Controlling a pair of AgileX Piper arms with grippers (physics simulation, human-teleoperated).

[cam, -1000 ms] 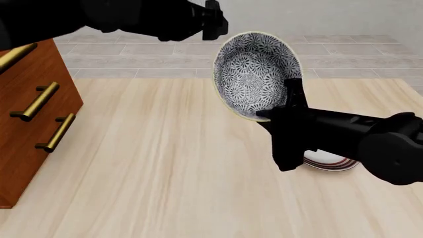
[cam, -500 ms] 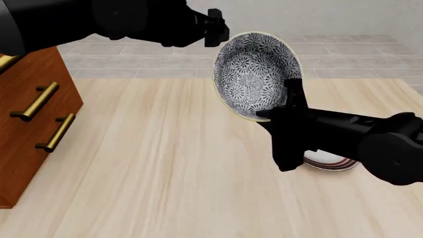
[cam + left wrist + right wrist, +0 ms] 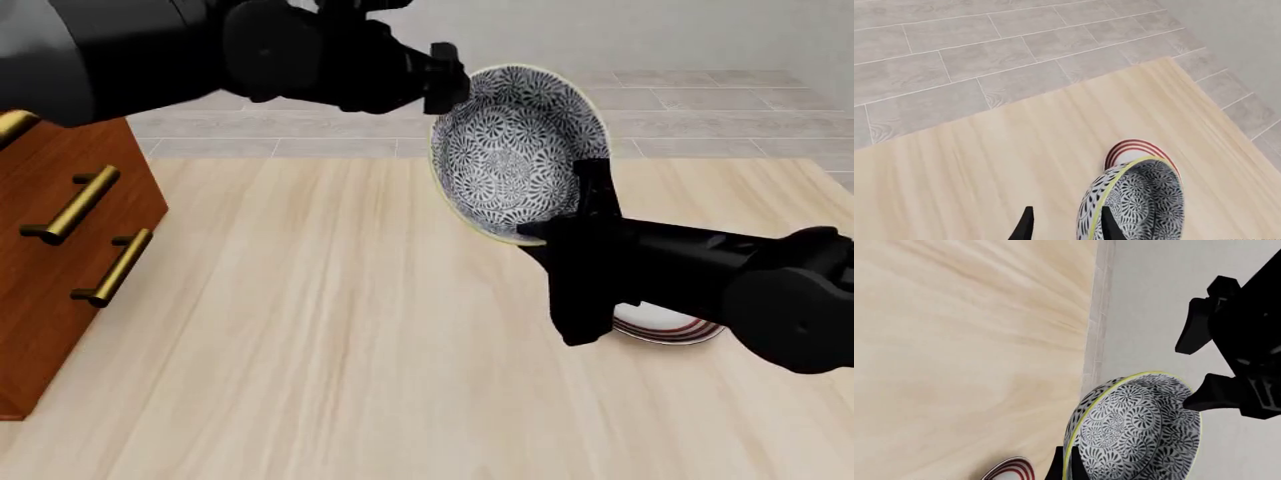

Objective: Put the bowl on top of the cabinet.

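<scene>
A: Position of the bowl [image 3: 518, 150]?

B: Held up in the air over the table [image 3: 334, 330], tipped on edge so its patterned inside faces the front camera. The right gripper [image 3: 577, 200] has it by the lower rim, fingers pinched tight on the pale yellowish edge. The right wrist view confirms it: the two fingertips [image 3: 1062, 466] sit on either side of the rim with the wall of the bowl [image 3: 1134, 430] between them.

A: And the left gripper [image 3: 447, 78]?

B: At the bowl's upper left rim in the front view, just beside it. Jaws spread apart; the left wrist view shows one fingertip [image 3: 1023, 227] outside the bowl and the other against the rim, straddling the bowl [image 3: 1134, 205]. Contact cannot be confirmed. The same spread fingers cross the right wrist view as the left gripper [image 3: 1201, 365] above the rim.

A: The cabinet [image 3: 60, 230]?

B: Far left of the table, reddish-brown, brass bar handles on the drawers. Well apart from the bowl; top partly hidden by the left arm.

A: Anything else?

B: A red-ringed plate [image 3: 663, 326] on the table under the right arm, mostly hidden in the front view, seen beneath the bowl in the left wrist view.
</scene>
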